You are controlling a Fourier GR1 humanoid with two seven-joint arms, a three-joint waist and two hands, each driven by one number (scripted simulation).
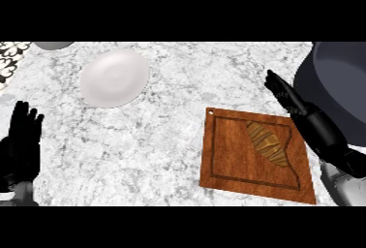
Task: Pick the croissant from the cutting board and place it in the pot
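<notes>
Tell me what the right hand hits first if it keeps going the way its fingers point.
Likely nothing: the black right hand points up-left over bare marble counter, just skirting the dark grey pot beside it. Height is unclear.

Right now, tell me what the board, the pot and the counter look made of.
Board: wood, reddish-brown with grain lines and a routed groove, slight sheen. Pot: probably dark metal, smooth matte grey-blue wall; the look leaves it open. Counter: marble-like stone, white with grey veining.
</notes>
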